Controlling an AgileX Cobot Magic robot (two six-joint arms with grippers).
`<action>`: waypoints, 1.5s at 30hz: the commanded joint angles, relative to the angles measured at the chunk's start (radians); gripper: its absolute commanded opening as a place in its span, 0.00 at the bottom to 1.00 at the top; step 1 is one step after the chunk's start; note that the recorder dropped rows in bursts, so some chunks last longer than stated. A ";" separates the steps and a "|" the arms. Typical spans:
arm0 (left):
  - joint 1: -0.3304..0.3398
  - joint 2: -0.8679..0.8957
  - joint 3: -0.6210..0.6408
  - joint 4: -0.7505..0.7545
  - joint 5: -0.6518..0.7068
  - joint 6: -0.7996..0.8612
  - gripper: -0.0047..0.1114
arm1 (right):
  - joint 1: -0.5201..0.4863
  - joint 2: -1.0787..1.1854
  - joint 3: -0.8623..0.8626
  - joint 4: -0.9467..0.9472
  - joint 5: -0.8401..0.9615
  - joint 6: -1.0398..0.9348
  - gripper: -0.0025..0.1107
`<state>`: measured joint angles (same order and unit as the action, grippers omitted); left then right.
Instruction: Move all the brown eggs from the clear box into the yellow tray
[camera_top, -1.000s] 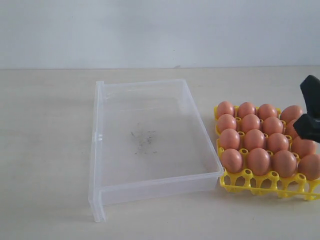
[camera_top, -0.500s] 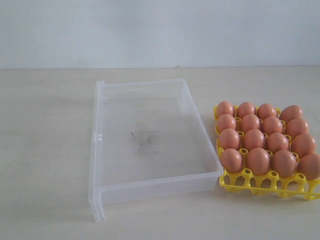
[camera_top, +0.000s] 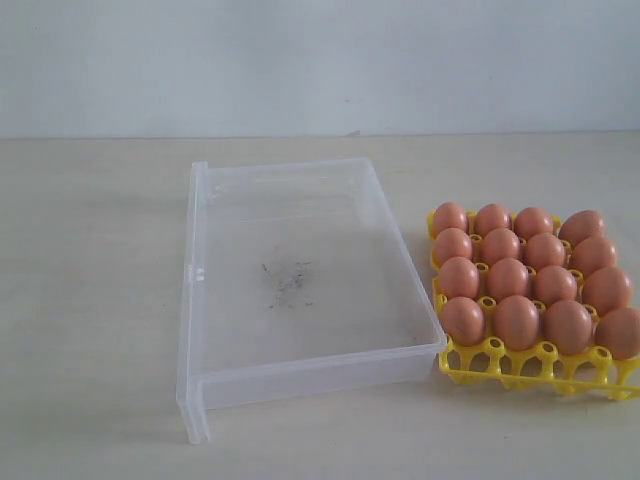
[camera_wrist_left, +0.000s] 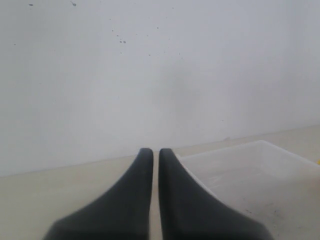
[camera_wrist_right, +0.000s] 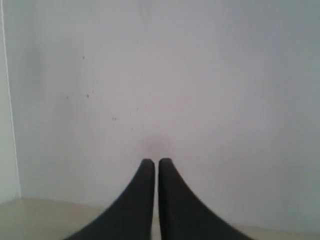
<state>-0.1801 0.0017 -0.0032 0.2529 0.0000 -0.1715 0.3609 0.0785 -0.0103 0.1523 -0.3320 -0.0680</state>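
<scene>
Several brown eggs (camera_top: 516, 272) fill the cups of the yellow tray (camera_top: 520, 366) at the right of the exterior view. The clear box (camera_top: 300, 375) lies left of the tray, holding no eggs, only dark specks on its floor. Neither arm shows in the exterior view. In the left wrist view my left gripper (camera_wrist_left: 156, 151) is shut with nothing between its fingers, and a corner of the clear box (camera_wrist_left: 260, 175) lies beyond it. In the right wrist view my right gripper (camera_wrist_right: 156, 162) is shut and holds nothing, facing the wall.
The pale tabletop (camera_top: 90, 300) stretches left of the box and in front of it. A plain white wall (camera_top: 320, 60) runs along the table's back edge. The tray reaches the right border of the exterior view.
The right gripper, open over the tray's right side a second ago, has left the exterior view and shut. Eggs, tray and box have not moved.
</scene>
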 joint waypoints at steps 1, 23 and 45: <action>-0.004 -0.002 0.003 -0.002 0.000 0.001 0.07 | -0.002 -0.038 -0.030 0.019 0.161 0.014 0.02; -0.004 -0.002 0.003 -0.002 0.000 0.001 0.07 | -0.002 -0.034 -0.030 0.063 0.253 0.014 0.02; -0.004 -0.002 0.003 -0.002 0.000 0.001 0.07 | -0.002 -0.034 -0.030 0.063 0.253 0.012 0.02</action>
<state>-0.1801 0.0017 -0.0032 0.2529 0.0000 -0.1715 0.3609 0.0475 -0.0348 0.2171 -0.0809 -0.0515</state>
